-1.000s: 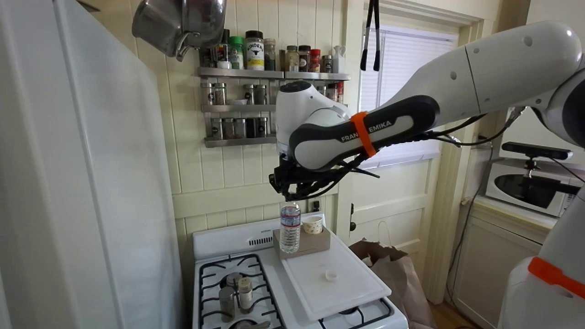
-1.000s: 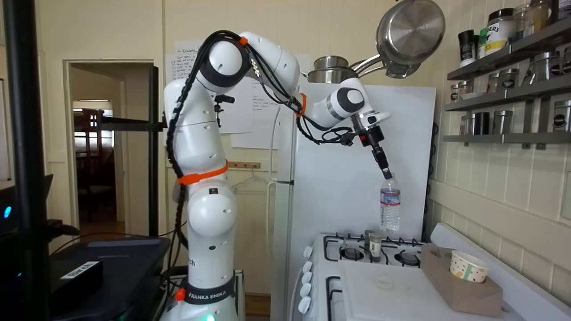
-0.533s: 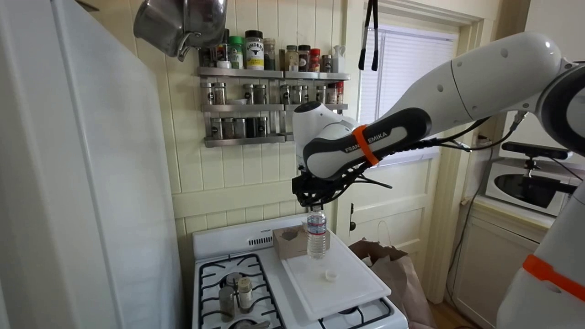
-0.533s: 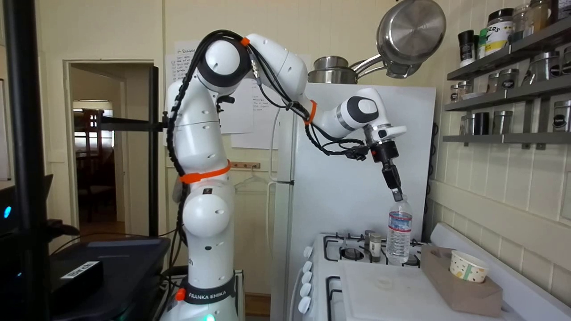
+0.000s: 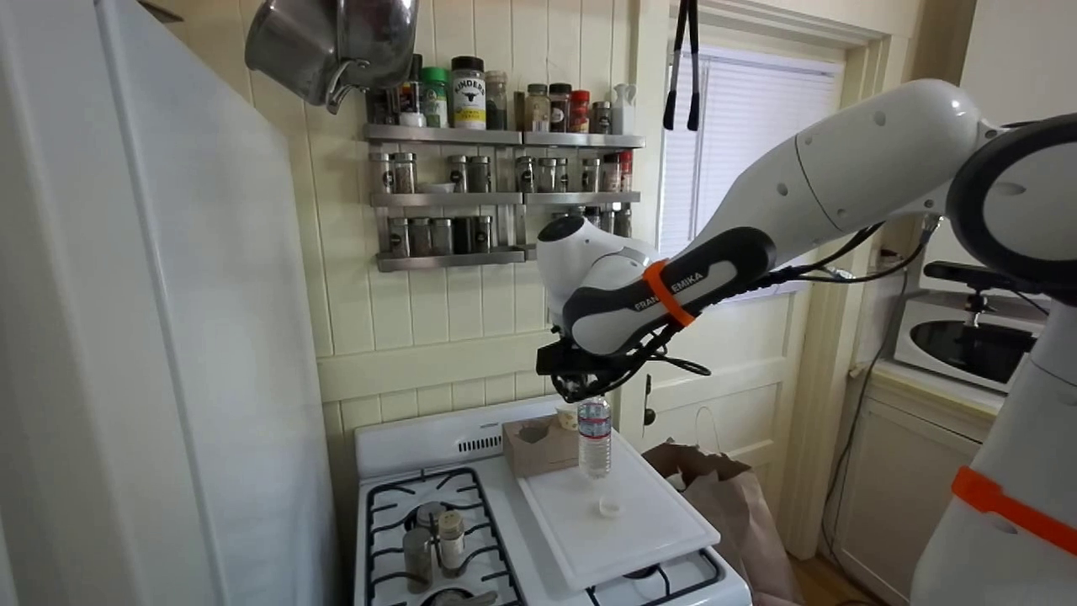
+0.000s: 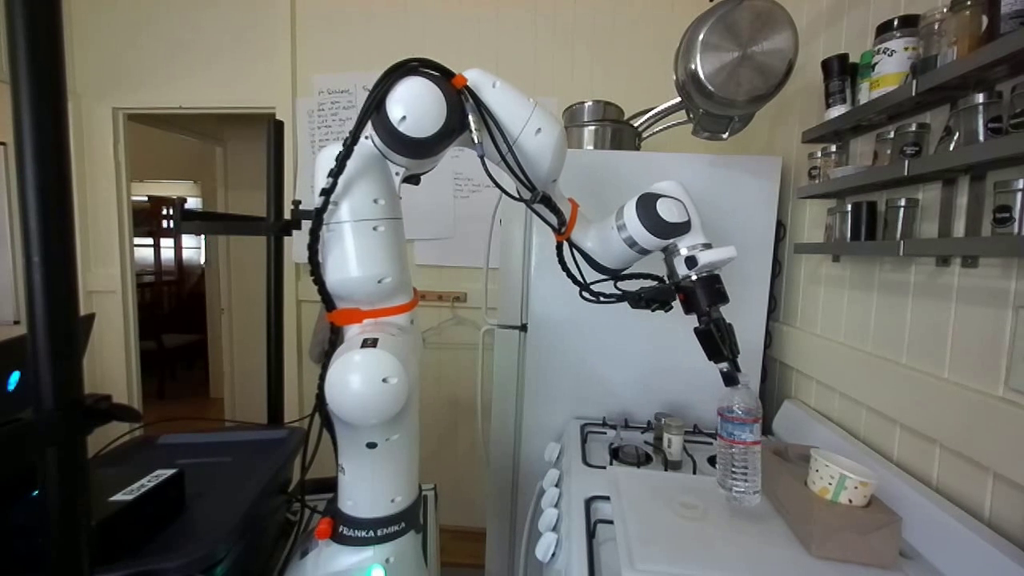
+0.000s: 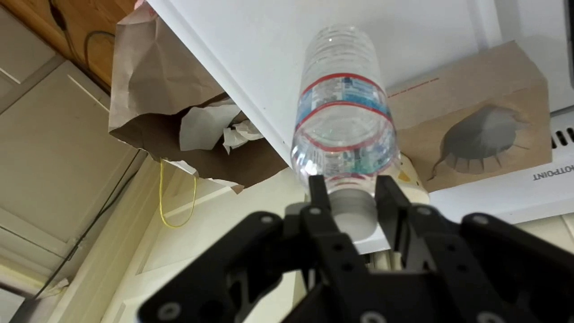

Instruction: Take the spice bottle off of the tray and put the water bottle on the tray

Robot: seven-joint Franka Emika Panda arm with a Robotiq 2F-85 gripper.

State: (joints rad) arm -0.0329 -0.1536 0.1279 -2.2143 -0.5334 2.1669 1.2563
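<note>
The clear water bottle [image 5: 594, 446] hangs nearly upright from my gripper [image 6: 730, 378], over the back part of the white tray [image 5: 627, 551] beside the cardboard box. Its base is at or just above the tray; I cannot tell whether it touches. In the wrist view my fingers [image 7: 351, 183] are shut around the cap and neck of the water bottle [image 7: 343, 121]. The spice bottle is off the tray: small jars stand on the burner grate, a pale-labelled one [image 5: 452, 539] beside a greyish one [image 5: 417, 557]. I cannot tell which is the spice bottle.
A brown cardboard box [image 6: 840, 532] with a patterned paper cup [image 6: 840, 478] stands at the tray's back edge. A small whitish ring [image 5: 609, 507] lies on the tray. A paper bag [image 7: 166, 80] stands beside the stove. Wall spice shelves [image 5: 450, 199] are above.
The gripper and water bottle have come down and moved across from over the burners and box to over the tray. The bottle stays in the gripper. The jars have not moved.
</note>
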